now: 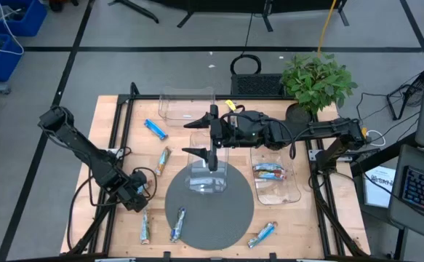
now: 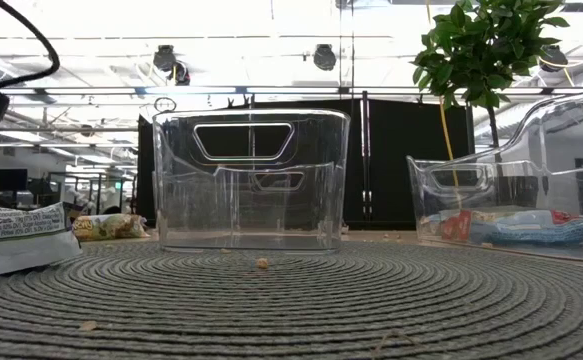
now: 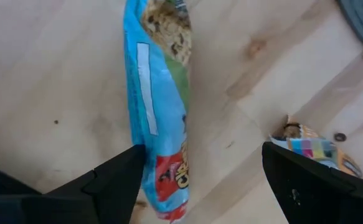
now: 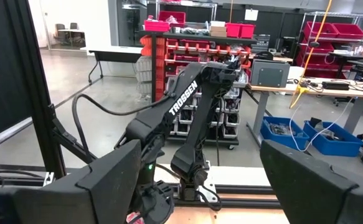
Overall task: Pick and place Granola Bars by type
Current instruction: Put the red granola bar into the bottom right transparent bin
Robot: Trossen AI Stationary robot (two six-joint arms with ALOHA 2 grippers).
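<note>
Granola bars lie scattered on the wooden table: a blue bar (image 1: 155, 129), a tan bar (image 1: 163, 160), and bars near the front edge (image 1: 145, 227), (image 1: 177, 223), (image 1: 262, 234). Others lie in the right clear bin (image 1: 276, 175). My left gripper (image 1: 137, 195) is low over the table's left front, open, its fingers standing either side of one end of a light-blue bar (image 3: 159, 93) that lies flat on the wood. My right gripper (image 1: 201, 137) hovers open and wide above the empty clear bin (image 1: 208, 175) on the round grey mat (image 1: 197, 218). My left gripper comes at the light-blue bar from above. One finger (image 3: 116, 180) stands right against the wrapper's long edge near its end (image 3: 162, 180), and the other finger is well clear of it. I cannot tell whether the near finger touches the wrapper.
A third clear bin (image 1: 186, 105) stands at the far edge and a potted plant (image 1: 317, 80) at the far right. Another bar with a colourful wrapper (image 3: 306, 146) lies close beside my left gripper. Bare wood shows between the mat and the table's left edge.
</note>
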